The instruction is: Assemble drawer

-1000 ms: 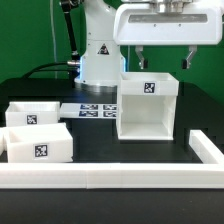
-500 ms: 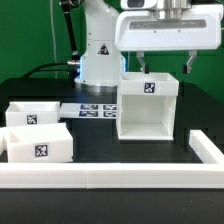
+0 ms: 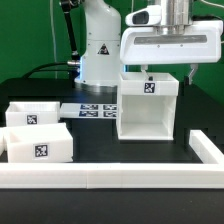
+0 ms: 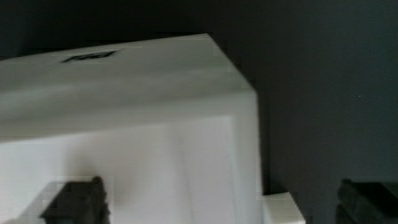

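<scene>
The white housing box [image 3: 148,108] stands upright mid-table with a tag on its upper front. My gripper [image 3: 168,72] hangs open just above its top right edge, one finger over the box opening and one beyond the right wall. Two shallow white trays lie at the exterior view's left: one further back [image 3: 30,113] and one nearer the front [image 3: 40,145]. In the wrist view the housing box [image 4: 143,110] fills most of the picture, and my gripper [image 4: 222,205] shows dark fingertips [image 4: 75,200] far apart with nothing held.
A long low white rail [image 3: 100,178] runs along the front and turns up the exterior view's right side [image 3: 205,150]. The marker board [image 3: 92,108] lies between the trays and the housing box. The arm's base [image 3: 100,50] and cables stand at the back.
My gripper has come down toward the housing box's top and shifted slightly to the exterior view's right. The box and trays have not moved.
</scene>
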Controlling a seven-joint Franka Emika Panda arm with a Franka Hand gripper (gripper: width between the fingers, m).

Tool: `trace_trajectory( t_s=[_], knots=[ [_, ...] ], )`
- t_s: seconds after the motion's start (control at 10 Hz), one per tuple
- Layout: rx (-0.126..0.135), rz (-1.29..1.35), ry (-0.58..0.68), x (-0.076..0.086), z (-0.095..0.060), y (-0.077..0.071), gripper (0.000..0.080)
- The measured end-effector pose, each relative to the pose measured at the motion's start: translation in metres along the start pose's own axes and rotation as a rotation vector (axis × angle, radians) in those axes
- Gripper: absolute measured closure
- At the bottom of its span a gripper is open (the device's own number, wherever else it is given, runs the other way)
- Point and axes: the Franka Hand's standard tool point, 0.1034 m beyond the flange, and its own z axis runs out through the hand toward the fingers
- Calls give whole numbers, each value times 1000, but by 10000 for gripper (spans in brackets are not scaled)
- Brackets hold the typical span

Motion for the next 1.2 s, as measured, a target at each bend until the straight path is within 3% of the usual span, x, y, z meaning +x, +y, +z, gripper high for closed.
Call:
trace_trajectory(
  t_s=[0.1, 0.2, 0.3, 0.5, 0.6, 0.7, 1.2],
  knots=[
    [4, 1, 2, 2, -1, 1, 236],
    [4, -1, 2, 2, -1, 1, 371],
    [3, -2, 1, 2, -1, 1, 371],
    [3, -2, 1, 2, -1, 1, 691],
    [4, -2, 2, 2, -1, 1, 691],
    [4, -2, 2, 2, -1, 1, 763],
    [4, -36, 1, 6, -2, 4, 763]
  ],
)
